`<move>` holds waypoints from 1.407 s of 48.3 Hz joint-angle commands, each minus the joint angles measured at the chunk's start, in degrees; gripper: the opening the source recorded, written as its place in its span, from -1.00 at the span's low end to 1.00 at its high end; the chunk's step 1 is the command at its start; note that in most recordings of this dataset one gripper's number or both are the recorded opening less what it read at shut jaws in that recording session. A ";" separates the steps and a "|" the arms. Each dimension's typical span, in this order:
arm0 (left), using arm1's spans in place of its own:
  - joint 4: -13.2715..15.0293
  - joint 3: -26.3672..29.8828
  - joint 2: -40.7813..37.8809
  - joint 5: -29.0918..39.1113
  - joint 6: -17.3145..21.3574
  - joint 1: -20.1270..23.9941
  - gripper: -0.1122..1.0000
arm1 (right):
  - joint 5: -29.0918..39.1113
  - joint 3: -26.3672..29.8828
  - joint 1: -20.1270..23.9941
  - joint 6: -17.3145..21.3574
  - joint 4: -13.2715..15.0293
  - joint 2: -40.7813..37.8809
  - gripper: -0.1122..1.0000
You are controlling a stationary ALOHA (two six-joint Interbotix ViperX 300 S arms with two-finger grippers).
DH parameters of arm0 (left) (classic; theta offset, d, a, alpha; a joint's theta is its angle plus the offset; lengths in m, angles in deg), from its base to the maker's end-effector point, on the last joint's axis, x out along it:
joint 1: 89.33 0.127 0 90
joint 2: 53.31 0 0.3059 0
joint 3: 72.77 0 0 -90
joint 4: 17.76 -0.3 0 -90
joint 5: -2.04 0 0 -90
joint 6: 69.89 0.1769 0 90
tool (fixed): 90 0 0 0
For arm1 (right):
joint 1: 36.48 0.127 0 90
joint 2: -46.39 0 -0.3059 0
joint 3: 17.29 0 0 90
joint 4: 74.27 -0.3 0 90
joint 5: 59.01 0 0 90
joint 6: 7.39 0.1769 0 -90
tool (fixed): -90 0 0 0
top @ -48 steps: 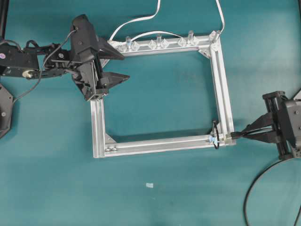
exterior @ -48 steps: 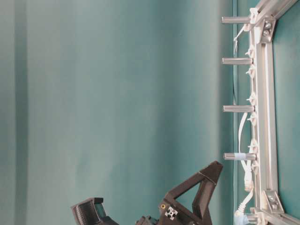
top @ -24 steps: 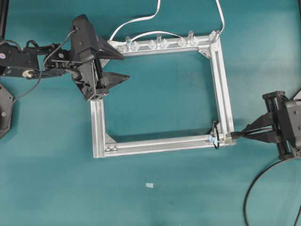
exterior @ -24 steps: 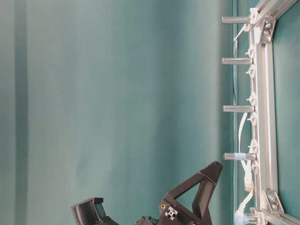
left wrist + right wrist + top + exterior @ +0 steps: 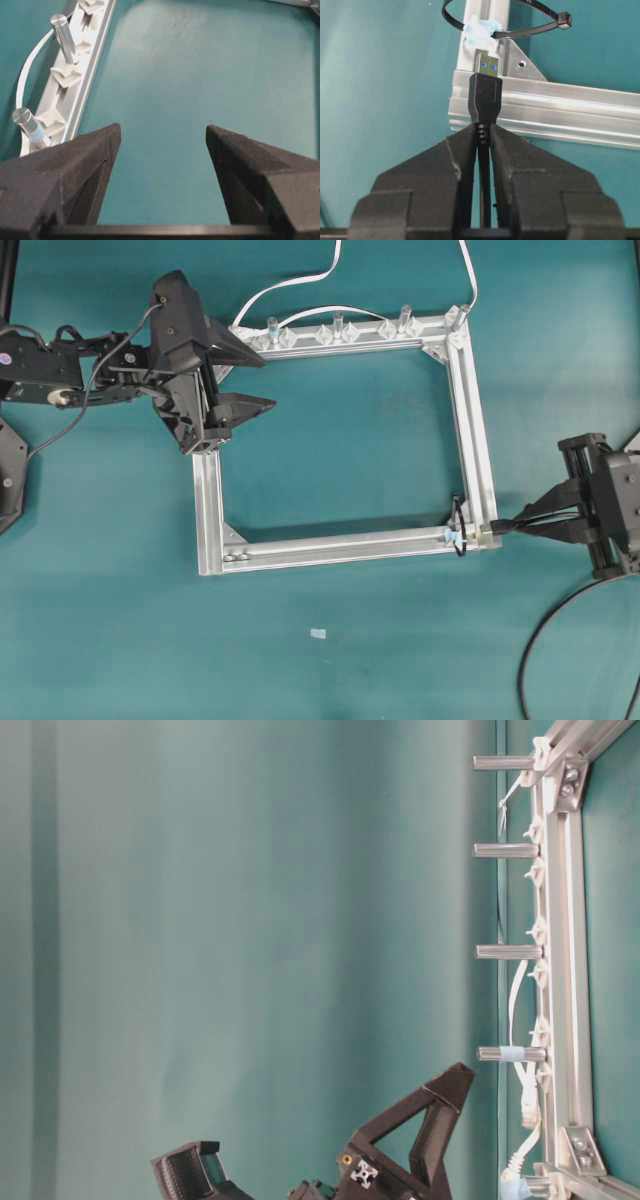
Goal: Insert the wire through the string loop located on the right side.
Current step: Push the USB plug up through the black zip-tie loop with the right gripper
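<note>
The wire was pinched just behind its plug by the right gripper, the string loop lying just ahead and above. The plug could be jammed against the aluminium frame, passing under the loop. The left gripper was held spread, well apart.

A flat teal tabletop fills the overhead view under even, soft light, with a small pale scrap lying on it, and a plain teal backdrop behind.
</note>
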 commanded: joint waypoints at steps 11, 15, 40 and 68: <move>-0.18 1.49 0.53 -0.18 -0.09 0.18 0.53 | -0.53 1.23 -0.09 -0.09 0.18 -0.26 -0.57; -0.09 1.49 0.53 -0.18 -0.09 0.18 0.53 | -0.62 1.58 -0.09 -0.09 0.18 -0.79 -0.57; -0.18 1.49 0.53 -0.18 -0.09 0.18 0.53 | -2.81 7.21 -0.09 -0.18 0.18 -10.55 -0.57; -0.18 2.72 -0.97 -0.18 0.00 -0.35 0.53 | -5.27 13.45 -1.23 -0.26 0.18 -18.81 -0.57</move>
